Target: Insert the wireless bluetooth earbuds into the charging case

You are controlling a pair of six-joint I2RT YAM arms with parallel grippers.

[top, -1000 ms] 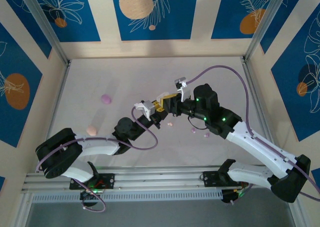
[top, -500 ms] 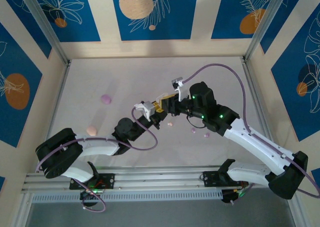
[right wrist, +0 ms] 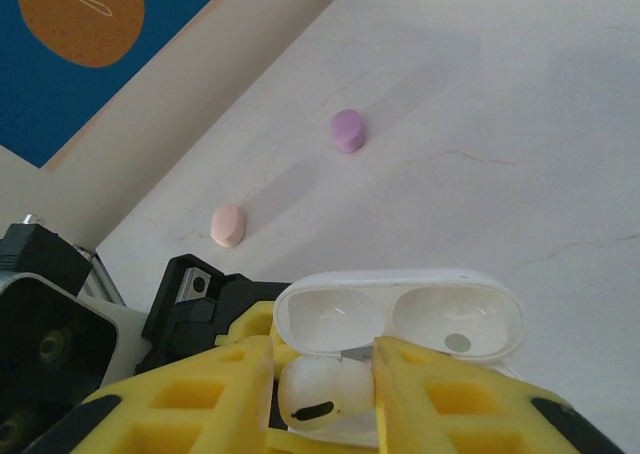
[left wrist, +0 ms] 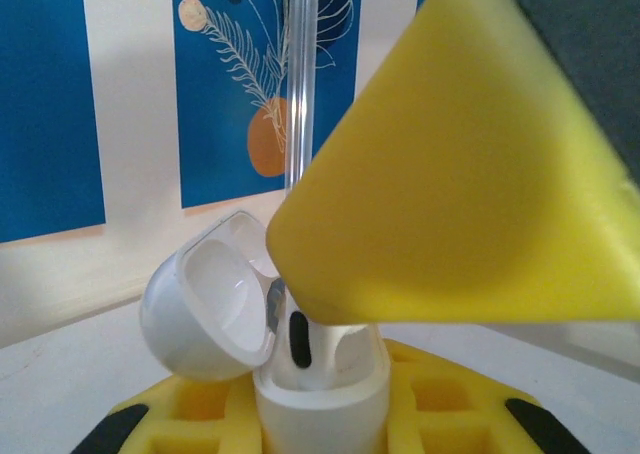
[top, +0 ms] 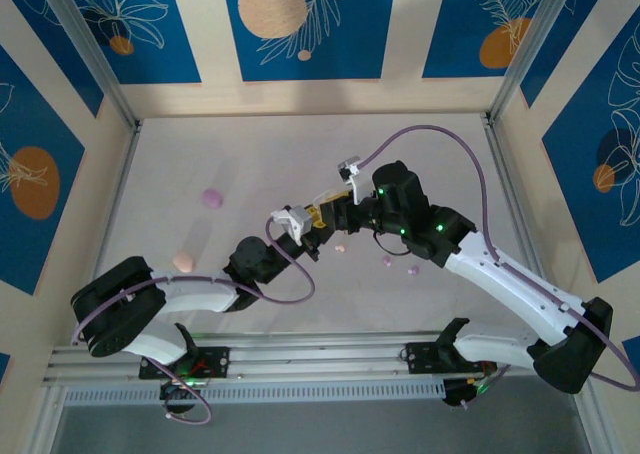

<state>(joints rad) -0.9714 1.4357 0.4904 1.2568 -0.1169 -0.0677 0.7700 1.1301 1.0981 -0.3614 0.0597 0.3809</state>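
Right claw (right wrist: 325, 349) has turned slightly, white earbud (right wrist: 312, 396) upright in case (left wrist: 320, 414)

Pale marbled tabletop (top: 260, 154) enclosed by cream walls (top: 200, 34) bearing blue panels (top: 340, 34) printed with white leaves and orange discs — aluminium corner posts (top: 93, 59) between.

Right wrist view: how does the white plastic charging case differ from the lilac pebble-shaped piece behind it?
The white plastic charging case has its lid flipped open; the lilac pebble-shaped piece has no lid. The white one is clamped in the left gripper; the lilac one lies free on the table. Both are smooth and rounded.
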